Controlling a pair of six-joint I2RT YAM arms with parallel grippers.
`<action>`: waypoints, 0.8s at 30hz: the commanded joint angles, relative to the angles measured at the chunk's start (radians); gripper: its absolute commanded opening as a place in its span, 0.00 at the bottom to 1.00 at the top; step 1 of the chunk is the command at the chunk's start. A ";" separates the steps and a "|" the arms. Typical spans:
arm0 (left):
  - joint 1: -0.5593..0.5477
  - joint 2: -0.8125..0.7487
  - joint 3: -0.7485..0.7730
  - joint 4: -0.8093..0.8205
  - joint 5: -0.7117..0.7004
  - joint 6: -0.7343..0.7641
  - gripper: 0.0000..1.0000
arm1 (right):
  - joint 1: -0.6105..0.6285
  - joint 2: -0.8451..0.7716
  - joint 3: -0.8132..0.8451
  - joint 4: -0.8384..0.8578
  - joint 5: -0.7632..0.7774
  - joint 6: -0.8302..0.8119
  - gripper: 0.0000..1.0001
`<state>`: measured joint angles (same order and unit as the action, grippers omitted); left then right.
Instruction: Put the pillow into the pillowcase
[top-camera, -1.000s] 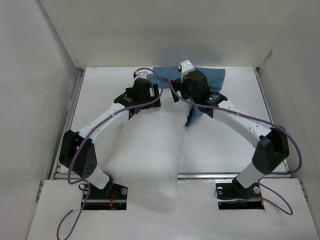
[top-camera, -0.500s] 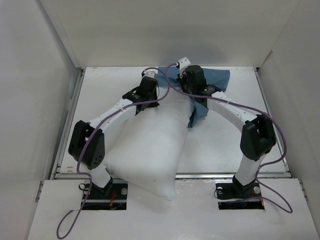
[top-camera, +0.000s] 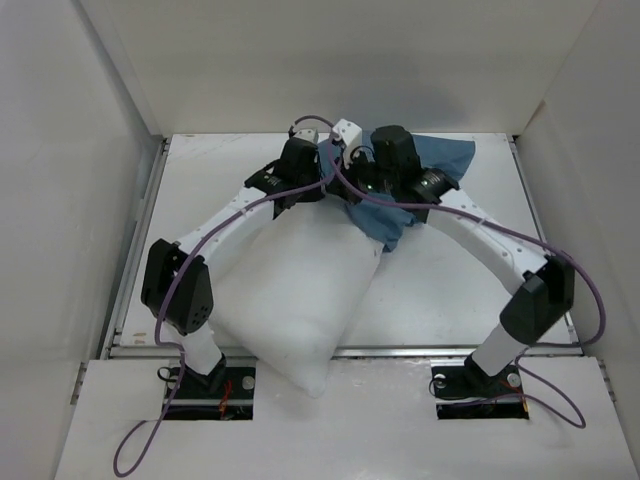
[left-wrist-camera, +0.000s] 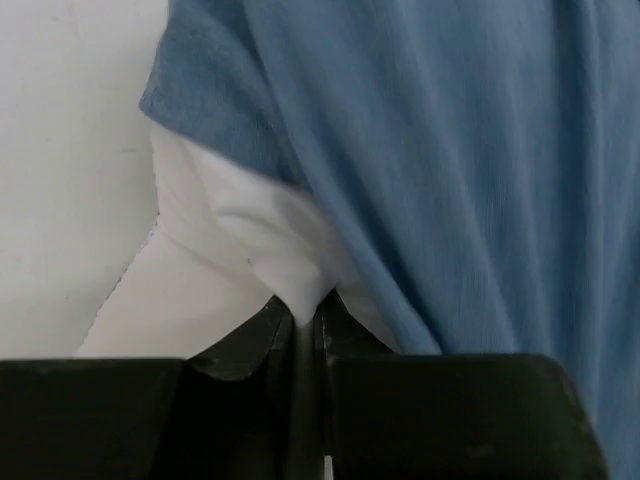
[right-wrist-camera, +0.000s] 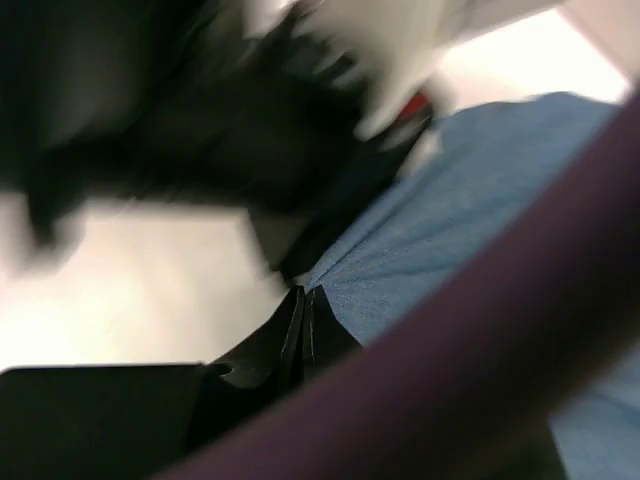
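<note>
Top external view shows the white pillow (top-camera: 295, 290) lying slantwise on the table (top-camera: 450, 290), its near corner past the near edge and its far end under the blue pillowcase (top-camera: 445, 155), which lies at the far edge, right of the middle. Left wrist view shows the left gripper (left-wrist-camera: 305, 318), jaws pressed together, pinching a fold of pillow beside the pillowcase's hem. Right wrist view, blurred, shows the right gripper (right-wrist-camera: 303, 305), jaws closed on the pillowcase's edge.
</note>
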<state>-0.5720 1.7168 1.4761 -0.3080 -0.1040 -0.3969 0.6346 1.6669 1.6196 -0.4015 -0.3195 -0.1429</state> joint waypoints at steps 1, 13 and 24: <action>-0.008 -0.071 0.075 0.119 0.033 -0.011 0.00 | 0.054 -0.102 -0.174 0.090 -0.346 0.066 0.00; -0.008 -0.089 0.015 0.049 -0.069 -0.072 0.00 | 0.054 -0.084 -0.360 0.087 -0.218 0.098 0.18; 0.017 -0.283 -0.073 0.004 -0.237 -0.074 1.00 | 0.045 -0.424 -0.467 0.029 0.193 0.259 1.00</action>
<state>-0.5812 1.5173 1.4094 -0.3439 -0.2672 -0.4694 0.6762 1.3087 1.1763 -0.3431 -0.2798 0.0360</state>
